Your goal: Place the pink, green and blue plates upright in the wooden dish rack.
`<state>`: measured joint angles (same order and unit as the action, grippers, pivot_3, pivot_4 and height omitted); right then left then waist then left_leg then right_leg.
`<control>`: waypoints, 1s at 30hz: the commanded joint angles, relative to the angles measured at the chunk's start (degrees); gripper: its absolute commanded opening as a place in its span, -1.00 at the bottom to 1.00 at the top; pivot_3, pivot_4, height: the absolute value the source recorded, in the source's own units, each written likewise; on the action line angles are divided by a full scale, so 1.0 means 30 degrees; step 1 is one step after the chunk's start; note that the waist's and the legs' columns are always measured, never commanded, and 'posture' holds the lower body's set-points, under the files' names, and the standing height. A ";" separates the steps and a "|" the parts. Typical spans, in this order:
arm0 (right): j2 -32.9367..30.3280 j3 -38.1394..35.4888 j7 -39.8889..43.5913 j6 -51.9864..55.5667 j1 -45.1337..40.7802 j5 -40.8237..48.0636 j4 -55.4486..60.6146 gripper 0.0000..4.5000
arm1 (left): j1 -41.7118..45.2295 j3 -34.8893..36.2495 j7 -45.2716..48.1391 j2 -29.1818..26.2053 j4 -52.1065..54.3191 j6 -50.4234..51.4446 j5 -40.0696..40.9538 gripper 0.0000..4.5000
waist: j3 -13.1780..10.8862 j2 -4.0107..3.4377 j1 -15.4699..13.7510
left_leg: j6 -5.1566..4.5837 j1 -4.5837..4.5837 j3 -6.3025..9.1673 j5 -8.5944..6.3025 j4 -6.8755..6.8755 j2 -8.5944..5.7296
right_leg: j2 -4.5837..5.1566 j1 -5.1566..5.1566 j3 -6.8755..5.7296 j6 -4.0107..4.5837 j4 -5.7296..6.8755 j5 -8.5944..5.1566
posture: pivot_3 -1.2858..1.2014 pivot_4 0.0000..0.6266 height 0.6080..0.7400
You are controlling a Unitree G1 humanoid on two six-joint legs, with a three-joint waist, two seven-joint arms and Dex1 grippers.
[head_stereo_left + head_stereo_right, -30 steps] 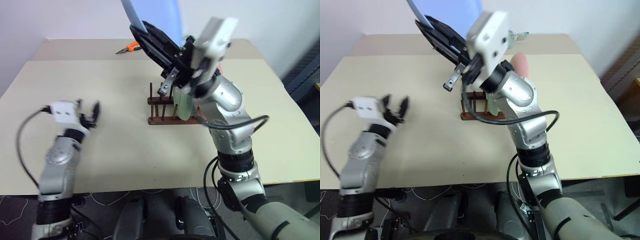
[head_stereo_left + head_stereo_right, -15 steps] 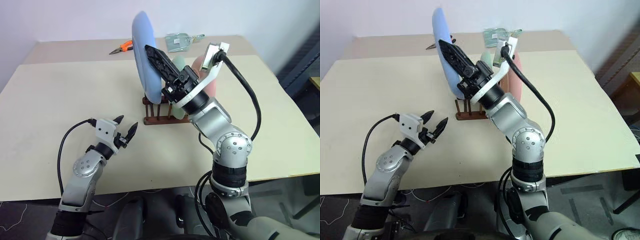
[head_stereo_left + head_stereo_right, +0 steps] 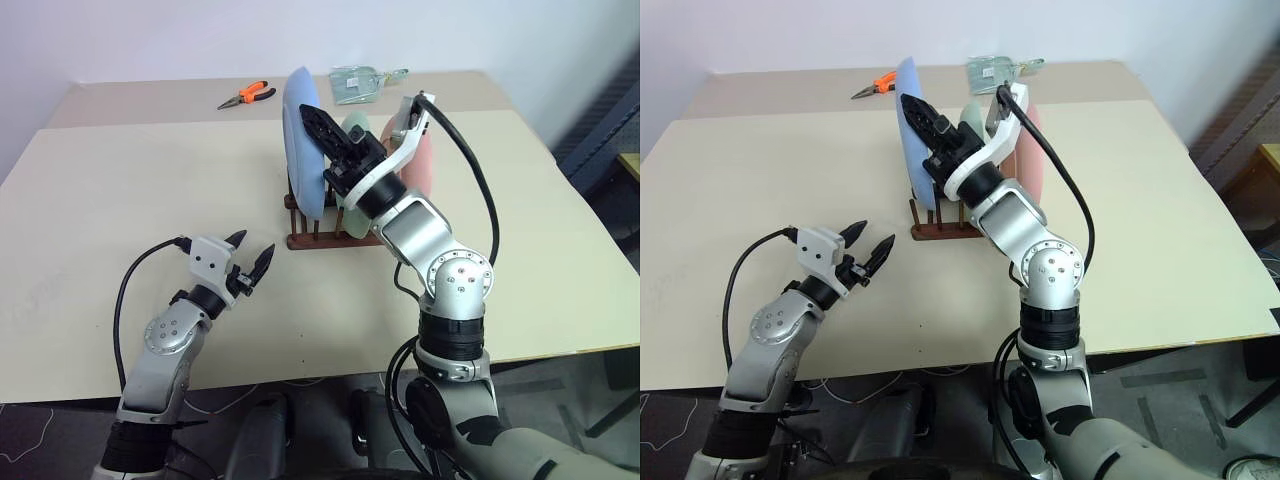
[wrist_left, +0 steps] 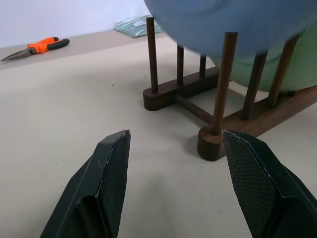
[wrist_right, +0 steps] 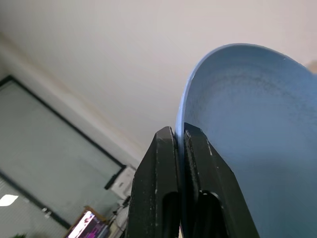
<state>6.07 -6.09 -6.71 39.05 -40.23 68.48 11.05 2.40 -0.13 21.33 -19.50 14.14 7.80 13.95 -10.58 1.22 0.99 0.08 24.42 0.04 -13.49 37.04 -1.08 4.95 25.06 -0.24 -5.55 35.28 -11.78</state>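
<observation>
My right gripper [image 3: 322, 128] is shut on the rim of the blue plate [image 3: 302, 140], which it holds upright on edge over the left end of the wooden dish rack [image 3: 306, 240]. The plate's lower edge [image 4: 233, 25] hangs among the peg tops, above the rack's base [image 4: 213, 141]. In the right wrist view both fingers [image 5: 163, 148] pinch the rim. The green plate [image 3: 358, 130] and the pink plate [image 3: 426, 165] stand upright in the rack to the right of it. Low over the table, left of the rack, my left gripper [image 3: 251, 256] is open and holds nothing.
Orange-handled pliers [image 3: 247, 95] lie at the table's far side, with a clear plastic packet [image 3: 358, 80] to their right. Bare beige tabletop [image 3: 120, 200] stretches to the left and in front of the rack.
My right arm has lowered the blue plate from high above the rack and rolled it upright over the left slots. The left gripper swung in toward the rack, then held still.
</observation>
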 commanded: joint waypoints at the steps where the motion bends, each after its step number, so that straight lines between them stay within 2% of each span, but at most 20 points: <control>1: 0.0262 -0.0361 -0.0506 -0.0110 -0.0950 0.0113 -0.0399 -1.00 | -0.0124 0.0284 0.0096 0.0083 0.0851 -0.0391 -0.0074 0.33 | 0.0000 0.0001 0.0003 | -0.0001 0.0000 0.0000 0.0000 0.0001 0.0000 | -0.0002 0.0000 -0.0001 -0.0003 0.0000 0.0001 | 0.03 -0.52 0.96; 4: 0.0069 -0.0418 -0.0347 -0.0154 -0.1336 -0.0243 -0.0930 -0.59 | -0.0153 0.0260 0.0074 0.0115 0.0836 -0.0385 -0.0113 0.36 | 0.0000 0.0000 0.0005 | -0.0001 -0.0003 0.0001 0.0001 0.0003 0.0002 | -0.0009 -0.0008 -0.0002 -0.0005 -0.0001 0.0001 | 0.03 -0.52 0.96; 9: -0.0836 0.0419 0.0713 -0.0168 -0.1933 -0.2351 -0.1055 0.47 | -0.0174 0.0260 0.0054 0.0164 0.0846 -0.0349 -0.0209 0.36 | -0.0001 -0.0002 0.0003 | -0.0002 -0.0003 -0.0002 0.0001 0.0006 0.0002 | -0.0015 -0.0009 -0.0004 -0.0008 -0.0002 0.0002 | 0.03 -0.52 0.96; 14: -0.2451 0.1870 0.2292 -0.0457 -0.2651 -0.5587 -0.0805 0.47 | -0.0137 0.0230 0.0062 0.0214 0.0872 -0.0277 -0.0322 0.36 | -0.0002 -0.0002 0.0016 | -0.0002 -0.0004 -0.0003 0.0001 0.0008 0.0006 | -0.0026 -0.0009 -0.0004 -0.0007 -0.0002 0.0002 | 0.03 -0.52 0.96; 19: -0.4770 0.3105 0.4996 -0.1478 -0.3406 -0.8710 0.0180 0.47 | -0.0118 0.0141 0.0113 0.0300 0.0897 -0.0160 -0.0305 0.36 | -0.0002 -0.0001 -0.0045 | -0.0003 -0.0001 -0.0006 0.0001 0.0019 0.0004 | -0.0025 -0.0014 -0.0004 -0.0007 -0.0007 0.0001 | 0.03 -0.52 0.96; 22: -0.7471 0.3410 0.7360 -0.3319 -0.3546 -1.1308 0.1512 0.47 | -0.0061 0.0188 0.0099 0.0297 0.0805 -0.0209 -0.0397 0.36 | -0.0005 0.0001 -0.0119 | -0.0004 0.0003 -0.0005 0.0000 0.0021 0.0002 | -0.0023 -0.0020 -0.0007 -0.0011 -0.0015 0.0000 | 0.03 -0.52 0.96; 26: -1.1004 0.1523 0.9817 -0.4430 -0.2566 -1.2170 0.2507 0.47 | -0.0097 0.0247 0.0051 0.0293 0.0698 -0.0285 -0.0514 0.36 | -0.0005 0.0002 -0.0118 | -0.0006 -0.0003 -0.0004 -0.0001 0.0032 0.0000 | -0.0020 -0.0041 -0.0009 -0.0007 -0.0035 -0.0005 | 0.03 -0.52 0.96; 30: -1.5067 -0.1853 1.0522 -0.4893 0.0838 -1.3826 0.1328 0.47 | -0.0016 0.0616 0.0071 -0.0064 -0.0203 -0.0854 -0.0957 0.36 | 0.0007 0.0021 -0.0403 | -0.0022 -0.0011 0.0019 -0.0012 0.0037 -0.0004 | -0.0007 -0.0100 -0.0032 0.0050 -0.0091 -0.0046 | 0.03 -0.52 0.96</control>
<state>-37.57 -8.09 24.44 25.74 -39.21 29.56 15.91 2.07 0.58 21.40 -19.40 13.35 6.98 11.73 -10.56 1.28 -0.22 -0.01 24.38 0.02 -13.54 37.15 -1.09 4.96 24.76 -0.33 -5.40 34.97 -11.92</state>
